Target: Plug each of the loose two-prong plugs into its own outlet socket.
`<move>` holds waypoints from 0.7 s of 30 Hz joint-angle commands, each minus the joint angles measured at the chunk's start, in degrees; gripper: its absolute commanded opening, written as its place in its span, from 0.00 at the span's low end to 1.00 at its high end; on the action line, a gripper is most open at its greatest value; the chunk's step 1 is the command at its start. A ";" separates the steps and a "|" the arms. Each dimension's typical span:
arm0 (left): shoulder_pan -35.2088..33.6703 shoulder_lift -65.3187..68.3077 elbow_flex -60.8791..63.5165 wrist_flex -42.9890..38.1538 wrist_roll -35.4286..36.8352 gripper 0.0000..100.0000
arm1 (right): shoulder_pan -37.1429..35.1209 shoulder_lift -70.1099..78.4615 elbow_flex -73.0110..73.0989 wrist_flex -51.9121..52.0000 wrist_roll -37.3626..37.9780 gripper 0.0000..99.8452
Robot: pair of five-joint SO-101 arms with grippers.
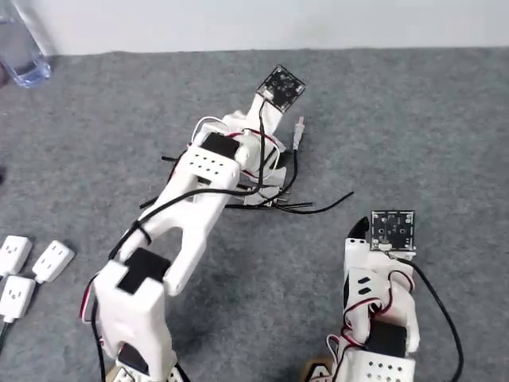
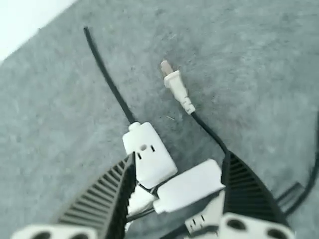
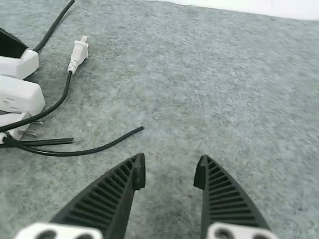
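From above, the white two-prong plug [image 1: 298, 131] on its black cord lies on the grey carpeted table [image 1: 429, 119], just beyond my left arm. That arm's wrist covers part of a heap of white socket blocks [image 1: 266, 179] and thin black cables [image 1: 318, 205]. Three separate white outlet sockets [image 1: 32, 267] lie well apart from the heap at the table's left edge. My right gripper [image 1: 358, 231] sits nearer my base, well apart from the plug.

My left wrist camera shows what the overhead hides. My left gripper [image 2: 178, 162] is part open astride two of the socket blocks [image 2: 149, 157], with its ribbed fingers still above them. The plug [image 2: 177, 87] lies just past them, untouched.

In my right wrist camera, my right gripper [image 3: 170, 167] hangs over bare carpet with its jaws parted and nothing between them. The plug [image 3: 79, 50] lies far off beside the blocks [image 3: 20, 94].
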 commanded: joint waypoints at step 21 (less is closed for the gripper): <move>-0.18 36.04 -55.96 24.09 11.16 0.15 | -3.91 -0.04 0.88 1.19 3.60 0.18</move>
